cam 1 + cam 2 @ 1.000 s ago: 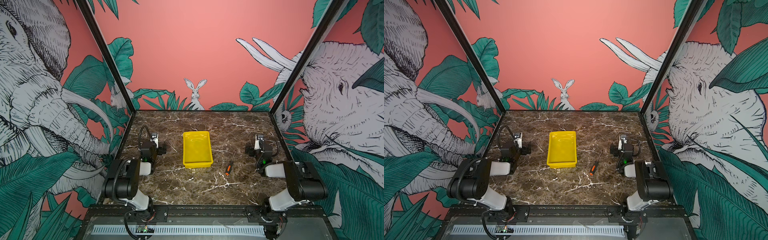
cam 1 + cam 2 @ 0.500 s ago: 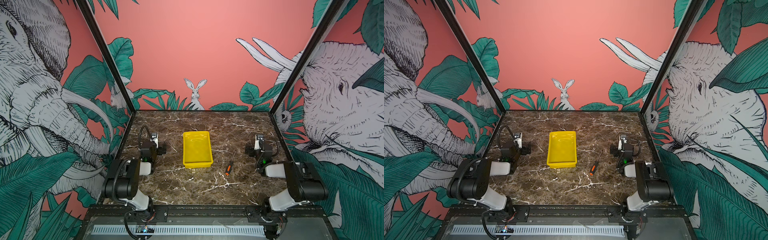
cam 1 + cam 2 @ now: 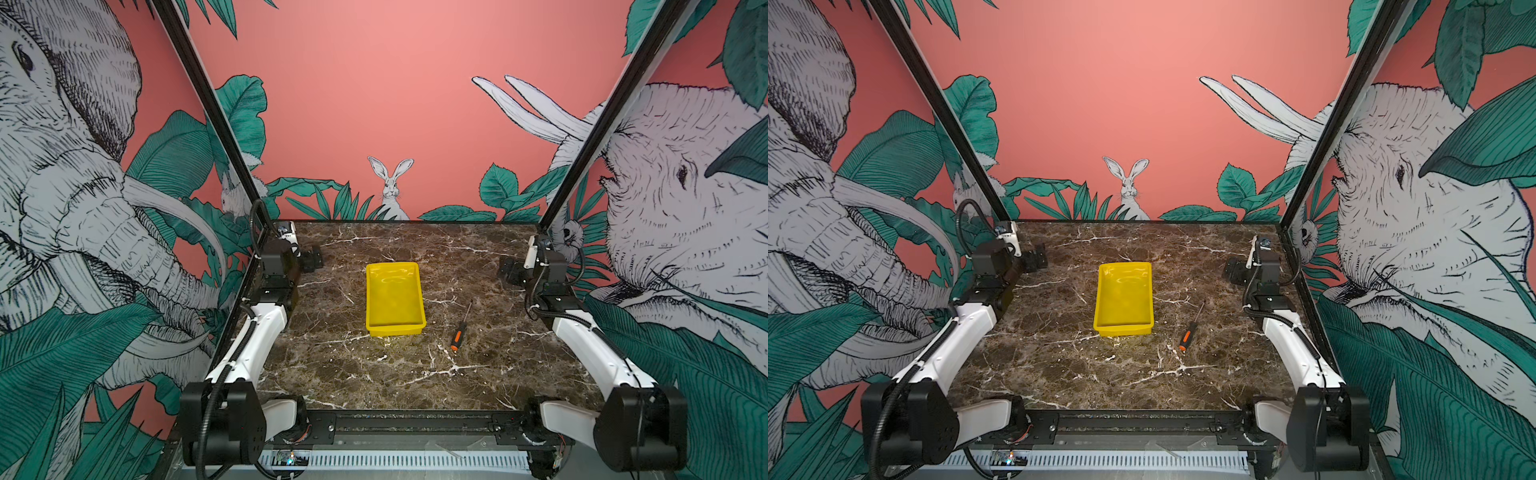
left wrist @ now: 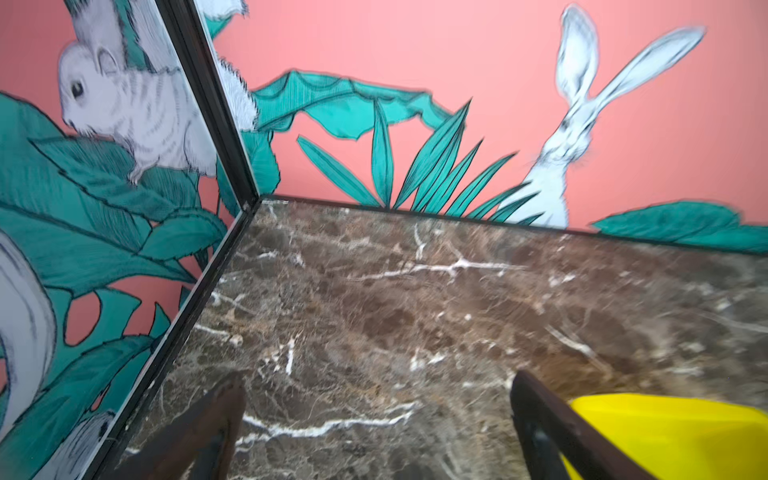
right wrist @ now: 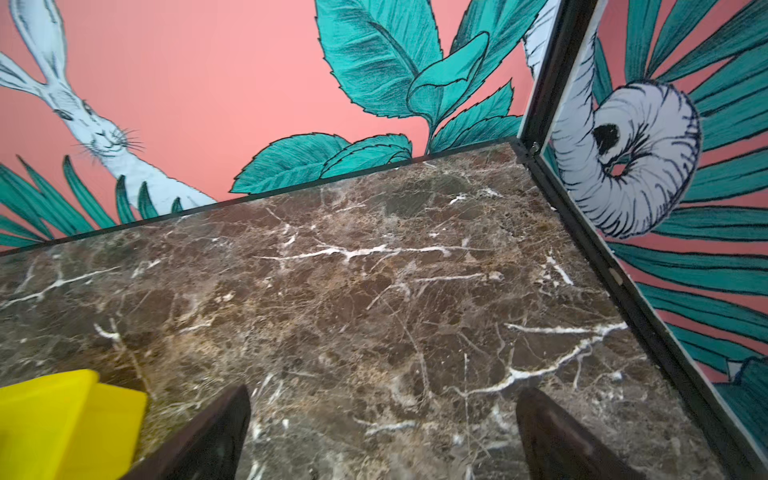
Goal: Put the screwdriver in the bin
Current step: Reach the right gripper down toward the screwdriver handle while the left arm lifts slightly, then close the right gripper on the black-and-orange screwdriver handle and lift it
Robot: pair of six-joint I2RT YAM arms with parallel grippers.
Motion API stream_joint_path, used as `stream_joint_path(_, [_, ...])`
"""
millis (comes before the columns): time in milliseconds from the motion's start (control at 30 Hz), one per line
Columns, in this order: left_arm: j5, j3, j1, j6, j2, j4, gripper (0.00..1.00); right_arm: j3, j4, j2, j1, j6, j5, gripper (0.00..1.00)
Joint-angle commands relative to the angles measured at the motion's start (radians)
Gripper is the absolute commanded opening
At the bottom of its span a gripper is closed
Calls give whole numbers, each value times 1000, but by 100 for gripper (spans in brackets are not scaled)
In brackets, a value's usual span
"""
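The screwdriver [image 3: 459, 332] lies flat on the table [image 3: 353, 374], nearer to the right end effector [image 3: 509, 270] than to the left end effector [image 3: 311, 259], but apart from both. It sits just beside the yellow bin [image 3: 395, 331], not in it, on the side that faces the right end effector. Its thin dark shaft points toward that end effector and its orange and black handle points away. Both end effectors are spread wide and hold nothing. The screwdriver looks small, light and stiff, so it should not bend or break. The thin shaft could slip or roll, so the fat handle looks like the best place to take hold, squeezing across it
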State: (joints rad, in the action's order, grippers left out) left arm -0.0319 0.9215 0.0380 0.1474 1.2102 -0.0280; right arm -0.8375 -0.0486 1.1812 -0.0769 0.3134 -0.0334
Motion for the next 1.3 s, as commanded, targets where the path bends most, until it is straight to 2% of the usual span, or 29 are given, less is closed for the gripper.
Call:
stream_joint_path(0, [85, 83, 11, 116, -17, 277, 100, -63, -283, -39, -94, 87, -79, 99])
stream_joint_path(100, [87, 180, 37, 129, -17, 411, 100, -77, -350, -86, -204, 99, -179, 99])
stream_joint_path(200, [111, 294, 54, 114, 9, 571, 100, -89, -413, -114, -296, 155, -211, 99])
stream_joint_path(333, [303, 399, 59, 55, 60, 703, 100, -115, -551, -81, -383, 322, -226, 98])
stream_joint_path(400, [373, 397, 71, 4, 74, 711, 100, -109, -582, -45, -438, 378, -241, 96])
stream_joint_path(500, [308, 352, 115, -57, 75, 653, 100, -81, -588, -1, -497, 458, -259, 93])
stream_joint_path(567, [327, 328, 123, -56, 82, 611, 100, -59, -569, 41, -525, 509, -231, 90])
stream_joint_path(633, [300, 341, 127, -63, 92, 641, 100, -49, -545, 92, -549, 543, -188, 87])
stream_joint_path(833, [209, 320, 126, -86, 55, 640, 100, -91, -549, 231, -606, 574, -170, 79])
stream_joint_path(1033, [221, 318, 126, -77, 51, 643, 100, -77, -534, 294, -618, 589, -157, 70])
stream_joint_path(1267, [203, 316, 126, -79, 45, 648, 100, -55, -516, 345, -619, 579, -146, 66])
